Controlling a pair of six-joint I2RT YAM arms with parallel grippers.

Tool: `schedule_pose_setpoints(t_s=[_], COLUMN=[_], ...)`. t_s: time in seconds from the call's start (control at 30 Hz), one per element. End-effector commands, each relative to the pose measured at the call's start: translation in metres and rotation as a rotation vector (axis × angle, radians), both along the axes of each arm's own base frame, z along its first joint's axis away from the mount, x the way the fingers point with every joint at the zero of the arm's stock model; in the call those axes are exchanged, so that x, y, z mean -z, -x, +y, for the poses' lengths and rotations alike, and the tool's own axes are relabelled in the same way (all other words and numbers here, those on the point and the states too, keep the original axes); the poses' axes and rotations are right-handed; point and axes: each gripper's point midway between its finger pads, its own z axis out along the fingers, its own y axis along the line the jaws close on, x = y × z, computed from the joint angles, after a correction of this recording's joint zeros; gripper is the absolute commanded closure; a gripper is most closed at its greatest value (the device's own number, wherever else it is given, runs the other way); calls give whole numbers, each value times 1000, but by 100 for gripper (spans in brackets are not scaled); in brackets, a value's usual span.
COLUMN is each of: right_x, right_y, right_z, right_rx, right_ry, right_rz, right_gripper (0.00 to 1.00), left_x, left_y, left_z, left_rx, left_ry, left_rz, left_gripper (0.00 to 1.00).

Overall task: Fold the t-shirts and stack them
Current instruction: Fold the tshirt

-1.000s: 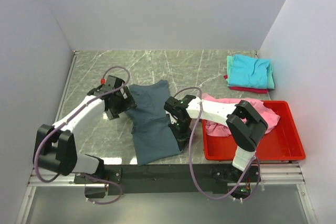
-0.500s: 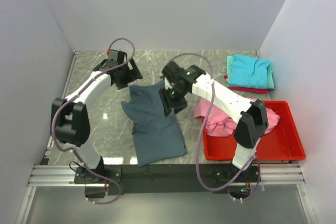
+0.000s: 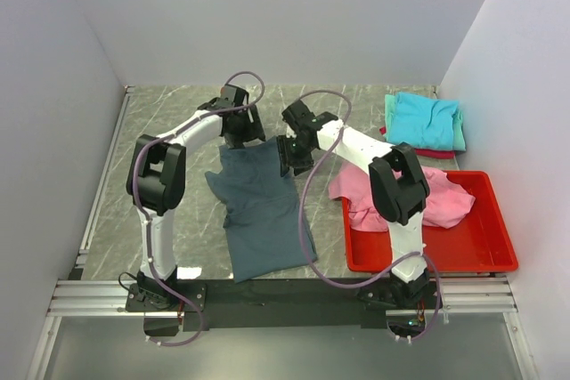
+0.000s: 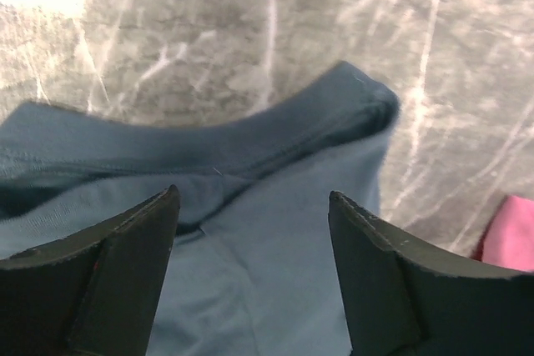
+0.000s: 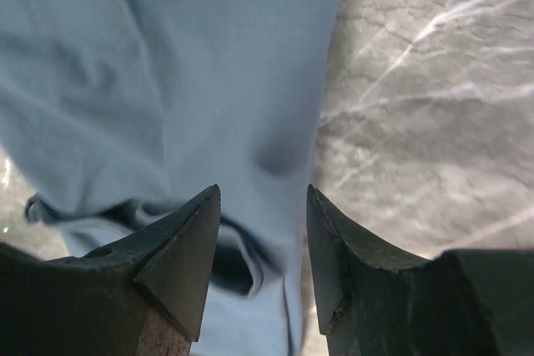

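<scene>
Left end effector (image 4: 252,198) hangs spread wide above the collar of the slate t-shirt (image 3: 263,211) on the bench (image 3: 178,122) — right end effector (image 5: 261,193) likewise parted over the cloth, pinching nothing

The slate tee (image 3: 263,211) is lying rumpled on the tabletop (image 3: 178,122); the pink tee (image 3: 401,193) is spilling over the bin (image 3: 481,251) rim; folded tees (image 3: 426,122) (turquoise topmost) are sitting stacked far right.

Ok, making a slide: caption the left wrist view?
Open left tool poised over the hemmed edge of the slate-blue t-shirt on the marble table.
</scene>
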Motion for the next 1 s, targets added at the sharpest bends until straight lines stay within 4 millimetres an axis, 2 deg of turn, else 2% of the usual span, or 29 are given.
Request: schedule_pose_setpoints(t_s=[0.0, 0.03, 0.23, 0.43, 0.63, 0.8, 0.93, 0.97], right_x=[6, 11, 30, 47, 52, 54, 59, 61], right_y=[-20, -23, -29, -29, -24, -22, -21, -20], right_z=[17, 19, 16, 13, 9, 8, 5, 3], right_rx=[25, 29, 26, 35, 36, 38, 47, 48], right_ry=[-83, -84, -52, -24, -15, -12, 3, 12], right_rz=[-72, -76, -86, -68, -55, -49, -44, -43], right_gripper=[47, 47, 47, 47, 48, 48, 49, 50], left_x=[-14, -8, -1, 13, 11, 19, 18, 17], left_y=[-15, -13, -5, 11, 17, 21, 19, 17], left_z=[-1, 0, 5, -5, -11, -12, -14, -14], left_rx=[-7, -11, -45, -27, -20, -6, -3, -1], left_ry=[16, 5, -15, 32, 35, 23, 27, 27], left_rz=[-29, -7, 51, 108, 92, 108, 98, 90], left_gripper=[23, 24, 24, 30, 35, 40, 50, 56])
